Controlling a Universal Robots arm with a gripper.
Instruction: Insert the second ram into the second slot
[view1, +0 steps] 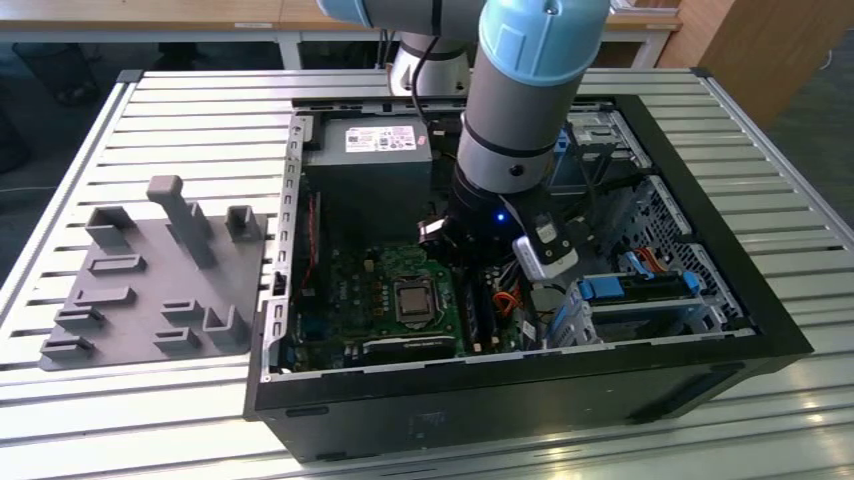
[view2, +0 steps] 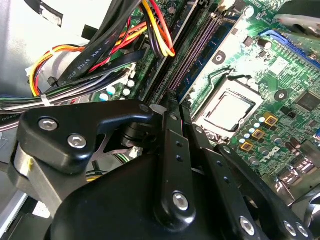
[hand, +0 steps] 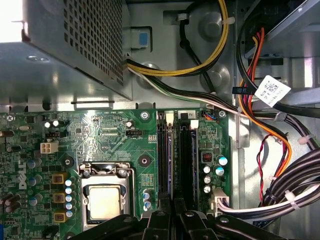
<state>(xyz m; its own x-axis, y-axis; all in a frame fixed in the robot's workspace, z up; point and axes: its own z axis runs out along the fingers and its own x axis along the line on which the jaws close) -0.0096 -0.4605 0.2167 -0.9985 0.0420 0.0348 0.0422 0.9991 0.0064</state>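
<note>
First wrist view held one claw (hand: 173, 214), closed upon the second ram (hand: 172, 165), one thin dark-blue stick seen edge-on over two memory slots (hand: 188, 160), beside one processor socket (hand: 105, 200).

Memory slots (hand: 188, 150) partly hidden behind pincer (hand: 172, 214), arm (view1: 523, 100) cropped in exterior view

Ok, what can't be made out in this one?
- First wrist view: the gripper covers one end of the ram slots; whether the second ram is seated is unclear.
- Second wrist view: the gripper blocks the same spot.
- Exterior view: slot contents too small, partly behind the arm.
</note>
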